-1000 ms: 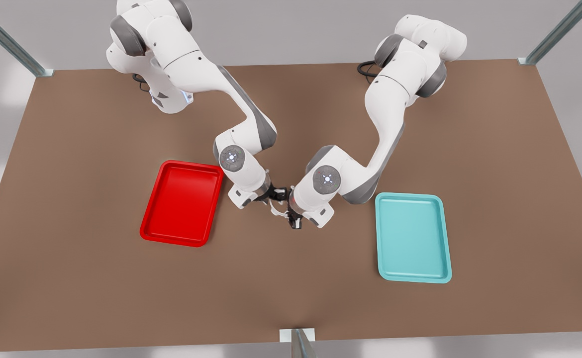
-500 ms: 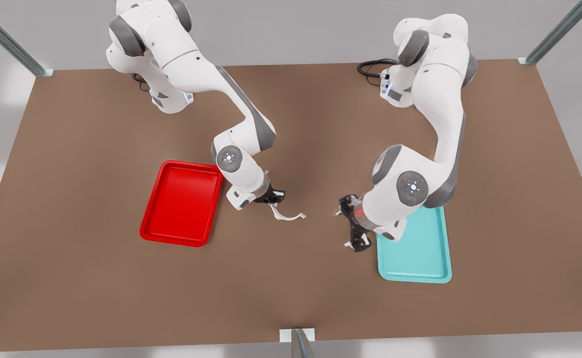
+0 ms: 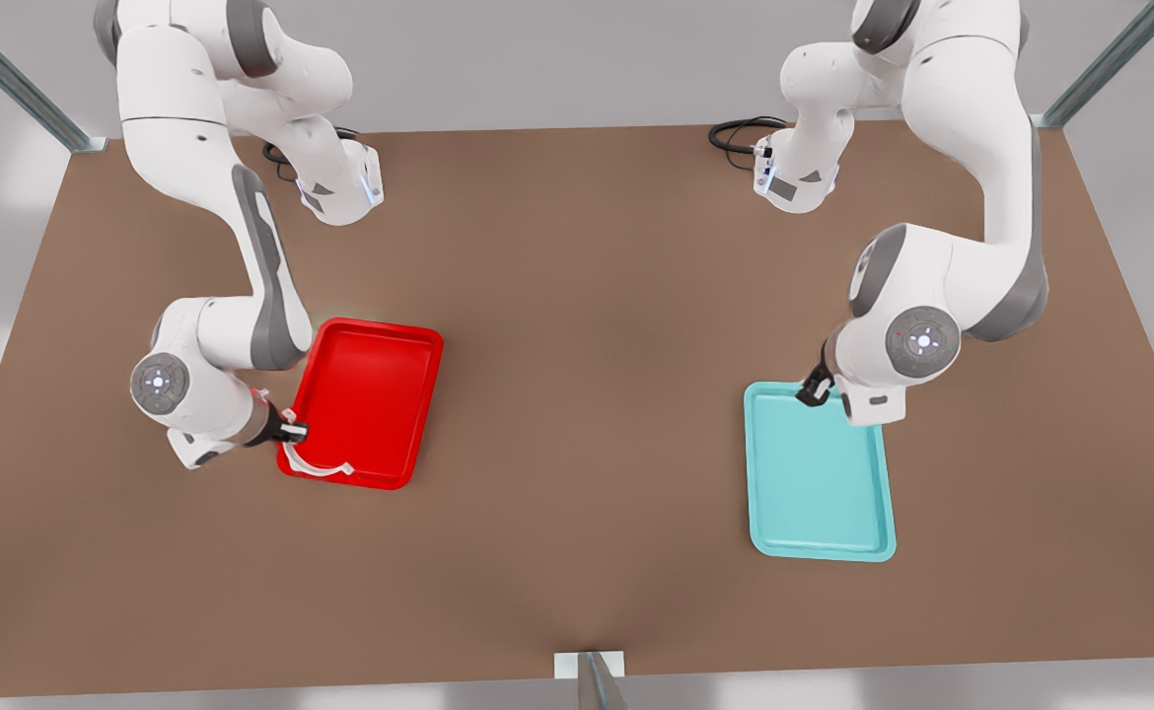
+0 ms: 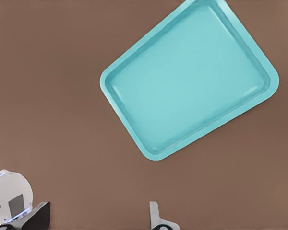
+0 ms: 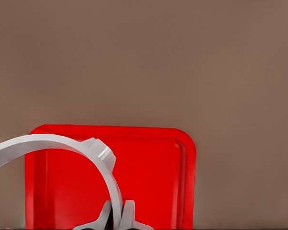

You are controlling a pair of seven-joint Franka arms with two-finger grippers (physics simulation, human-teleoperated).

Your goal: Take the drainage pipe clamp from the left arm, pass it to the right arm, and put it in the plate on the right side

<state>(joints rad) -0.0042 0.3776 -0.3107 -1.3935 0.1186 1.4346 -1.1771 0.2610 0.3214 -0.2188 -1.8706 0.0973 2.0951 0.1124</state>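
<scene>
From the front, the right gripper (image 3: 293, 431) on the front view's left pinches the drainage pipe clamp (image 3: 316, 464) over the near corner of the red plate (image 3: 365, 399). The left gripper (image 3: 814, 388) hangs above the teal tray (image 3: 818, 483), fingers spread open.

The left wrist camera looks down on the teal tray (image 4: 189, 79).

The right wrist camera shows fingers (image 5: 129, 215) clamped on the clamp (image 5: 93, 155) above the plate (image 5: 149, 177).
</scene>
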